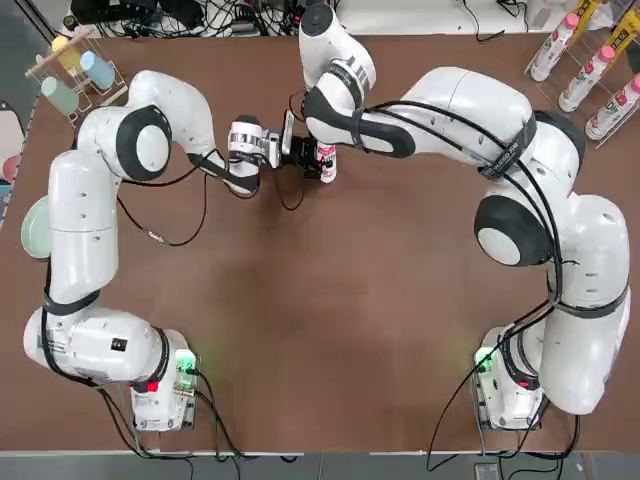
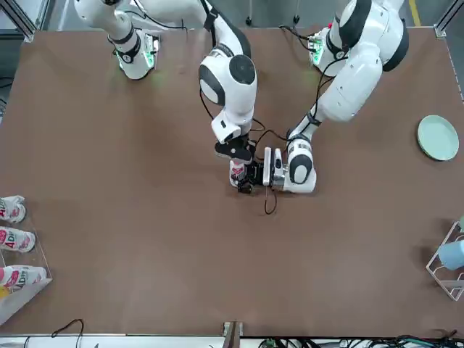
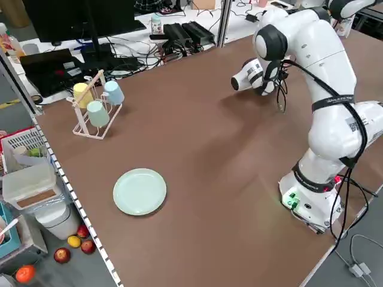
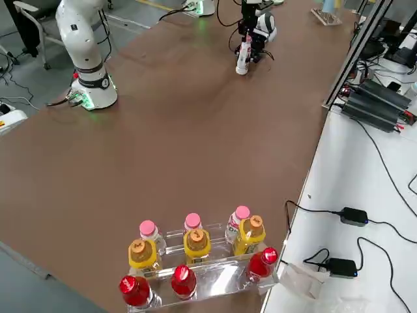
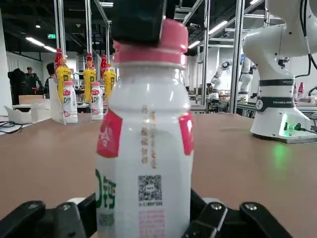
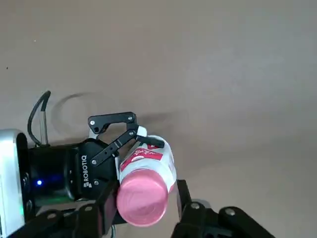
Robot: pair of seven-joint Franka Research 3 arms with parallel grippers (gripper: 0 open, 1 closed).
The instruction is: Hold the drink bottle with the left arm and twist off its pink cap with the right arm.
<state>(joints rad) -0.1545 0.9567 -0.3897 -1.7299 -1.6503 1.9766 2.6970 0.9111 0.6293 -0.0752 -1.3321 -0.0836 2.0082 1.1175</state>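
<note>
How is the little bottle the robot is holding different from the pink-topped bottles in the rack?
The drink bottle stands alone mid-table, clamped low down by the left tool, with the right tool around its pink cap. The racked pink-capped bottles sit untouched in a clear rack at the table's edge, among yellow and red bottles. Both kinds are white, upright and pink-capped.

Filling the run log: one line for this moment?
left gripper: holds drink bottle upright | right gripper: at pink cap | cap: on

Even overhead light, soft shadows; left wrist view: near bottle (image 5: 146,148) slightly blurred.
</note>
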